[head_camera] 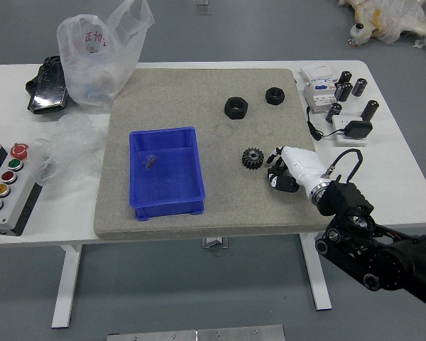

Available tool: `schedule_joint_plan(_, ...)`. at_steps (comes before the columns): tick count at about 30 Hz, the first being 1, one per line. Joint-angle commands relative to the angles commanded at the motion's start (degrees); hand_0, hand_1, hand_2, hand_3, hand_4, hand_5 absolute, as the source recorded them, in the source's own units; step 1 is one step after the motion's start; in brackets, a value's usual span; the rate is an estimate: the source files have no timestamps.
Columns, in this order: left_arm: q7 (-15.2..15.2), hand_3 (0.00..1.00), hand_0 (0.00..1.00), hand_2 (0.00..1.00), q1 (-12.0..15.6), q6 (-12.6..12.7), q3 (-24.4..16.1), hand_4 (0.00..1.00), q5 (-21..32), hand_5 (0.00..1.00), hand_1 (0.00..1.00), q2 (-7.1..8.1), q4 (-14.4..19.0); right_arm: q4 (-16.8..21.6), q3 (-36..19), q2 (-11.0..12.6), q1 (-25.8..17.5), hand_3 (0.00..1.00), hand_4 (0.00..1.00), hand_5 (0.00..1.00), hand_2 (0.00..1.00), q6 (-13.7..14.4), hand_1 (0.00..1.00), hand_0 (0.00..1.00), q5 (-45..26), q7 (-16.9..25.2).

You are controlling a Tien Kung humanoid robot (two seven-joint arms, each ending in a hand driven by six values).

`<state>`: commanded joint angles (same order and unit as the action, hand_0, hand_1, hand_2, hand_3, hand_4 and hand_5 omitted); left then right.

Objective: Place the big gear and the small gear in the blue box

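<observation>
One gear (253, 158) sits just left of the right hand (298, 166), whose grip I cannot tell; two black nuts (236, 115) lie farther, one blue box (174, 174) left. Red writing (96, 38) marks one bag (94, 71).

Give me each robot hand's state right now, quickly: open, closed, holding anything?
Left robot hand: not in view.
Right robot hand: beside the dark toothed gear; whether open, closed or holding something cannot be told.

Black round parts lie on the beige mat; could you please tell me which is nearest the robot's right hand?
The black gear with fine teeth; the two smoother black rings lie farther back on the mat.
</observation>
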<state>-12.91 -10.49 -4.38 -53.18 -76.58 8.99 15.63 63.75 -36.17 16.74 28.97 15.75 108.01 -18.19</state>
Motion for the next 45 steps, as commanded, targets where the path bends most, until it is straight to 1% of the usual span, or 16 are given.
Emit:
schedule_joint_plan(4,0.0,0.694,0.709,0.535,0.0,0.0,0.0,0.716,0.0,0.568,0.539,0.01,0.0,-0.2,0.3,0.0,-0.1,0.563,0.280,0.088,0.474,-0.1,0.509,0.321,-0.4,0.2)
schedule_joint_plan(5,0.0,0.694,0.708,0.535,0.0,0.0,0.0,0.717,0.0,0.570,0.539,0.02,0.0,-0.2,0.3,0.0,-0.1,0.552,0.262,0.070,0.447,-0.2,0.494,0.314,-0.5,0.3)
schedule_joint_plan(9,0.1,0.694,0.708,0.535,0.0,0.0,0.0,0.717,0.0,0.570,0.539,0.02,0.0,-0.3,0.5,0.0,-0.1,0.552,0.262,0.070,0.447,0.0,0.494,0.314,-0.9,0.5)
schedule_joint_plan(11,0.1,0.694,0.708,0.536,0.0,0.0,0.0,0.717,0.0,0.570,0.539,0.01,0.0,-0.2,0.5,0.0,-0.1,0.542,0.257,0.056,0.427,0.3,0.486,0.308,-1.0,0.6)
schedule_joint_plan(21,0.2,0.695,0.708,0.536,-0.1,0.0,0.1,0.718,0.2,0.572,0.540,0.02,0.0,0.1,0.0,0.0,0.9,0.531,0.267,0.044,0.413,2.6,0.479,0.303,-1.6,2.0)
schedule_joint_plan(22,0.2,0.696,0.708,0.536,-0.1,0.0,0.0,0.715,0.2,0.573,0.539,0.02,0.0,0.1,0.0,0.0,1.0,0.506,0.284,0.038,0.384,2.8,0.463,0.289,-1.6,2.0)
schedule_joint_plan(28,0.2,0.696,0.708,0.536,-0.1,-0.1,-0.1,0.715,0.1,0.573,0.539,0.02,0.0,1.1,0.9,-0.8,3.2,0.506,0.284,0.038,0.384,3.8,0.463,0.289,-2.0,2.3)
schedule_joint_plan(33,0.1,0.698,0.708,0.536,-0.1,-0.2,-0.3,0.717,-0.3,0.580,0.540,0.05,0.0,3.7,3.8,-2.5,7.0,0.496,0.287,0.035,0.375,4.2,0.459,0.288,-2.3,1.8)
schedule_joint_plan(37,0.1,0.699,0.708,0.536,-0.3,-0.3,-0.4,0.718,-0.5,0.583,0.540,0.11,0.1,6.4,7.2,-4.7,10.4,0.490,0.291,0.036,0.372,4.5,0.460,0.286,-2.6,1.5)
schedule_joint_plan(40,0.0,0.699,0.708,0.536,-0.3,-0.4,-0.5,0.718,-0.7,0.583,0.540,0.15,0.1,8.0,10.7,-7.5,13.0,0.490,0.291,0.036,0.372,4.7,0.460,0.286,-2.7,1.1)
schedule_joint_plan(41,-0.1,0.699,0.708,0.536,-0.3,-0.4,-0.6,0.719,-0.8,0.585,0.540,0.15,0.1,8.2,11.7,-8.4,13.6,0.496,0.281,0.020,0.372,4.7,0.462,0.289,-2.7,0.9)
schedule_joint_plan(45,-0.3,0.699,0.708,0.536,-0.2,-0.6,-0.7,0.719,-1.0,0.585,0.540,0.13,0.2,8.5,15.6,-11.5,15.5,0.496,0.281,0.020,0.372,4.6,0.462,0.289,-2.4,0.3)
